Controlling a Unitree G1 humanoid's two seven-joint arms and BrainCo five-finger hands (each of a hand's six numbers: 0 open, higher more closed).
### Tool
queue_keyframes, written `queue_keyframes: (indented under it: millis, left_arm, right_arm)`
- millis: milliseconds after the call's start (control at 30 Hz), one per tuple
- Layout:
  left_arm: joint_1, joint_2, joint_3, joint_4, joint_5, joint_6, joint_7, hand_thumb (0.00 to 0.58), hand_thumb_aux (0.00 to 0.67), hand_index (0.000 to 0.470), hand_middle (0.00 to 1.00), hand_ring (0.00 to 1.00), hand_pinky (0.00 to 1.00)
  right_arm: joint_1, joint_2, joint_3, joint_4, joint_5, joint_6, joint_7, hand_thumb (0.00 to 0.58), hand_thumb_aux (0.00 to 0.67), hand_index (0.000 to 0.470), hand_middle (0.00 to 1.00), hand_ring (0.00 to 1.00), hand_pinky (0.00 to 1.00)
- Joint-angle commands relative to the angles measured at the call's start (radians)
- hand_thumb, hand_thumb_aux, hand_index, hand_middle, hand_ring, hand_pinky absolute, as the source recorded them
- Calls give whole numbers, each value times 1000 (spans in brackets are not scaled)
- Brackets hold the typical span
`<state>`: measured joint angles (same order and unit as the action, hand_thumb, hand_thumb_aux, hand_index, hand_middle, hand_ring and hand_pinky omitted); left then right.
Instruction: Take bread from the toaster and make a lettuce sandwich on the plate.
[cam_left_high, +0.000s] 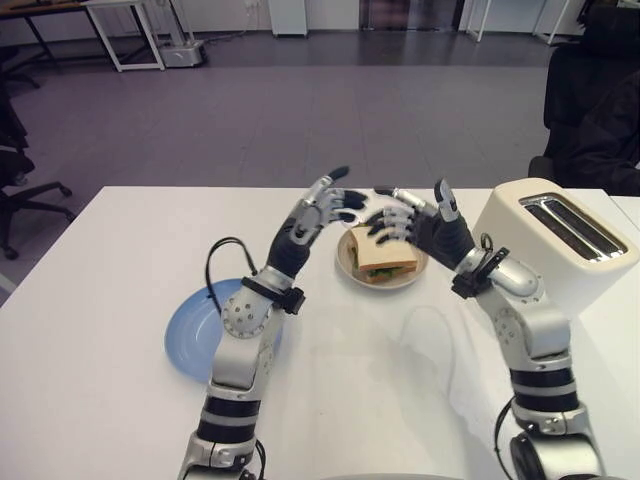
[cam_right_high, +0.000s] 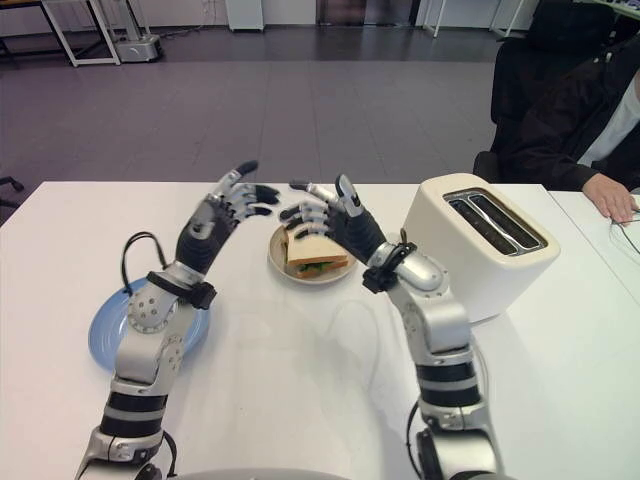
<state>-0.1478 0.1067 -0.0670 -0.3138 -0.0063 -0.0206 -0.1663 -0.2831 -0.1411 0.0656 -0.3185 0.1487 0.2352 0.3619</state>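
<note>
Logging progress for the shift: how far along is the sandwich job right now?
Looks done: no bread shows in the toaster slots, and a sandwich with lettuce between two slices sits on the white plate. In hand: nothing; the left hand and right hand hover open, left beside it, right over it. Left: probably just drawing both hands away.

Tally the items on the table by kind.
plates: 2 (blue plate, white plate)
sandwich: 1
toaster: 1
cable: 1
Total: 5
</note>
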Motion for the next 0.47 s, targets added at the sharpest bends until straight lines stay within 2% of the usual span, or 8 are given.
queue_keyframes:
  millis: [33, 233, 467]
  left_arm:
    - [98, -20, -9, -54, 125, -24, 103, 0, 0, 0, 0, 0, 0]
    - [192, -42, -18, -63, 181, -49, 166, 0, 0, 0, 0, 0, 0]
    - [220, -25, -59, -40, 197, -48, 135, 0, 0, 0, 0, 0, 0]
  right_arm:
    - [171, 36, 97, 2, -161, -189, -120, 0, 0, 0, 0, 0, 0]
    - [269, 57, 105, 104, -261, -379, -239, 0, 0, 0, 0, 0, 0]
    - [262, 58, 78, 159, -265, -431, -274, 0, 0, 0, 0, 0, 0]
